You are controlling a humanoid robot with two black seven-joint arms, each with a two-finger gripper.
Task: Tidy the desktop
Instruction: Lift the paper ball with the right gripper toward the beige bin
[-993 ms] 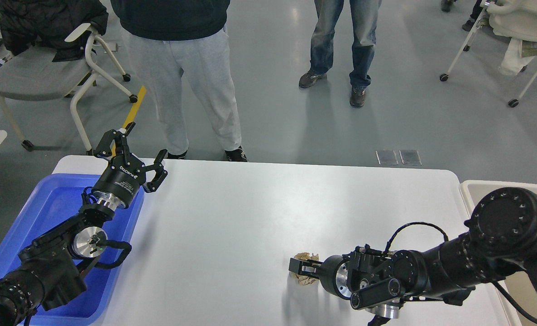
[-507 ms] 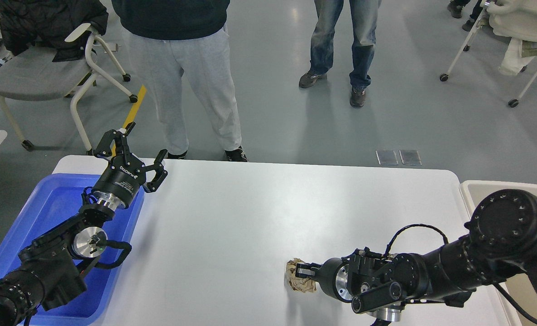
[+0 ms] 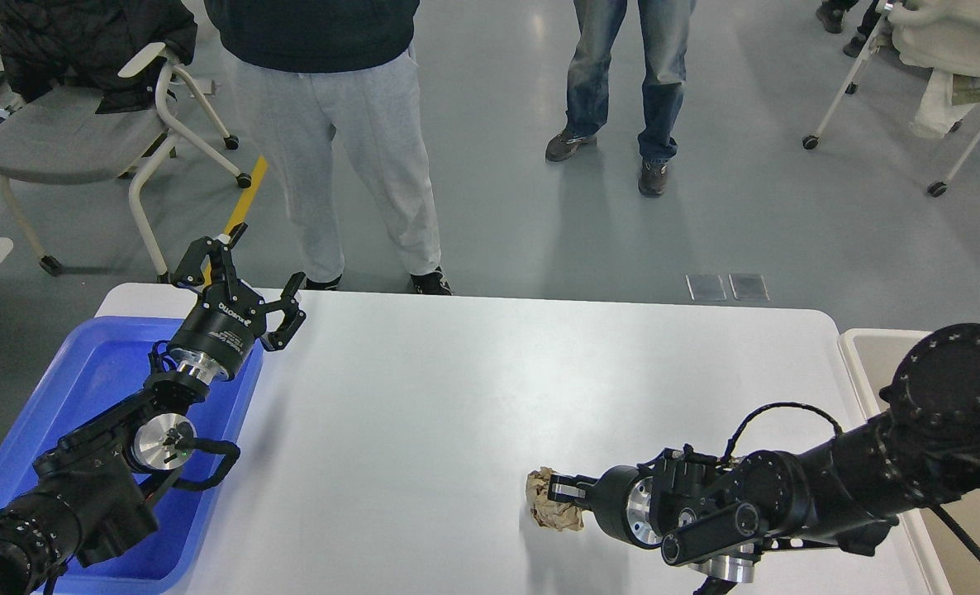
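One crumpled brown paper wad (image 3: pixel 553 511) lay on the near part of the tabletop (image 3: pixel 457 388), right of the tabletop's middle and close to its near edge. It was the only loose thing seen on that surface. The right tool (image 3: pixel 563 494) reached toward it from the tabletop's right side, its dark fingers closed onto the wad's right flank, touching it; the wad sat just at the fingertips, on the side away from the arm. The wad looked tan, wrinkled and irregular, with folds and shadowed creases, and it rested on the tabletop.

The tabletop itself was one wide white slab, smooth and faintly glossy, with rounded far corners, far broader than either arm. Two black arms came in over it, one from each side.

At the tabletop's left end sat one blue tray (image 3: pixel 85 388), overlapping the tabletop's left edge. The left tool (image 3: pixel 252 277) hung above the tray's far right corner, near the tabletop's far left corner, with its two fingers spread wide apart and nothing between them.

Past the tabletop's right edge stood one beige bin (image 3: pixel 862 364), partly hidden by the right arm.

Beyond the tabletop's far edge, two people stood on the grey floor: one in light grey trousers (image 3: pixel 333 157) close to the edge, one in blue jeans (image 3: pixel 622 83) farther back. One grey chair (image 3: pixel 68 140) stood beyond the far left corner.
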